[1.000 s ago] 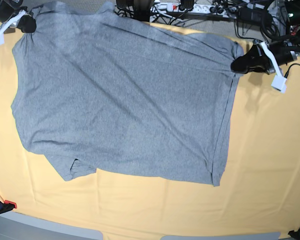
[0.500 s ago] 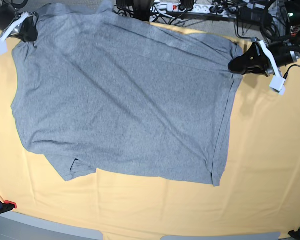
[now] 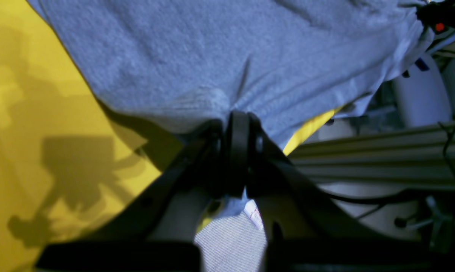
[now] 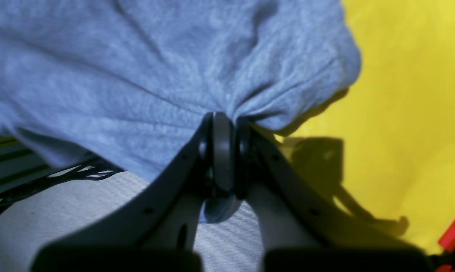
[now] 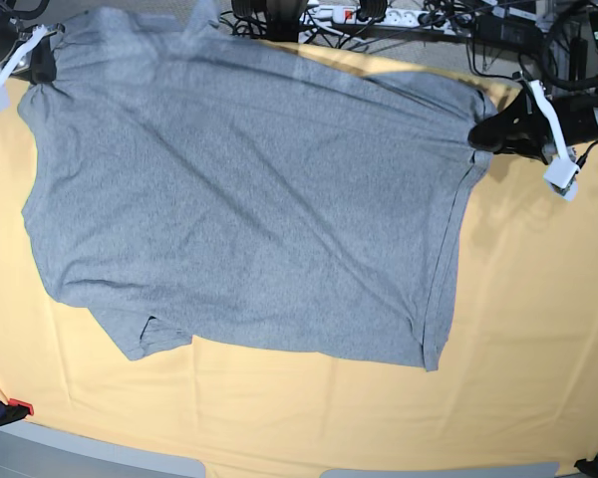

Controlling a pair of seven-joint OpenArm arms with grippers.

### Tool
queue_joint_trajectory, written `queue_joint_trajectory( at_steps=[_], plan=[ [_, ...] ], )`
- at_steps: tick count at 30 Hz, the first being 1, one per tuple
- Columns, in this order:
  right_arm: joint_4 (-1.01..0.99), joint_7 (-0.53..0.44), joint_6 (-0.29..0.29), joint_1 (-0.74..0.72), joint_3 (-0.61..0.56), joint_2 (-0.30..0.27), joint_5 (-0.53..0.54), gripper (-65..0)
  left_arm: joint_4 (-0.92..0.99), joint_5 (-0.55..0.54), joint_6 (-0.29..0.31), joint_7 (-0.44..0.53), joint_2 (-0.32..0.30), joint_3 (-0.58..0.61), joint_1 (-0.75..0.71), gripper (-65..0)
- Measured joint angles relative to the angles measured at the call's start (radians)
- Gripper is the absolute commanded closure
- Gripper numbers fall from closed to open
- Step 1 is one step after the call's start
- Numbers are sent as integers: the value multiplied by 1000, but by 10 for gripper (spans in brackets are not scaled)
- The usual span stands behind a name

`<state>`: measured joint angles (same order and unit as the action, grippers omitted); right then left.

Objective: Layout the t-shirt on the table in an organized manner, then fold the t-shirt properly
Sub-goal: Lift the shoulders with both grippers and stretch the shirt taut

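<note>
The heather-grey t-shirt (image 5: pixel 249 199) lies spread over the table (image 5: pixel 538 299), plain side up, its far edge lifted and hanging past the table's back edge. My left gripper (image 5: pixel 481 132) is shut on the shirt's far right corner. In the left wrist view the gripper (image 3: pixel 238 121) pinches bunched fabric (image 3: pixel 212 56) above the yellow cloth (image 3: pixel 31 94). My right gripper (image 5: pixel 42 58) is shut on the far left corner. In the right wrist view the gripper (image 4: pixel 221 121) clamps a gather of cloth (image 4: pixel 155 68). A sleeve (image 5: pixel 149 337) points toward the near left.
A power strip (image 5: pixel 354 14) and tangled cables run behind the table's back edge. A red clamp (image 5: pixel 16 406) sits at the near left corner. An aluminium rail (image 3: pixel 363 158) shows beyond the table in the left wrist view.
Both grippers have risen a little, the right one also shifting slightly sideways. The shirt's far edge is stretched wider and tauter.
</note>
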<state>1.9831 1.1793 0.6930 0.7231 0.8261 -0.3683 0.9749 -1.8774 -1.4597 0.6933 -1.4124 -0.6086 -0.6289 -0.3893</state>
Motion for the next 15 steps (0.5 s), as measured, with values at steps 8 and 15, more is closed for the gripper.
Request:
queue_joint_trajectory(
  at_steps=[8,15],
  plan=[
    [0,-25,4,0,81,0,-3,0,-220,0,-1,2,-101,0,-88,0],
    [0,26,3,0,82,0,58,0,-458,-8,0,2,-156,0,-87,0]
  ],
)
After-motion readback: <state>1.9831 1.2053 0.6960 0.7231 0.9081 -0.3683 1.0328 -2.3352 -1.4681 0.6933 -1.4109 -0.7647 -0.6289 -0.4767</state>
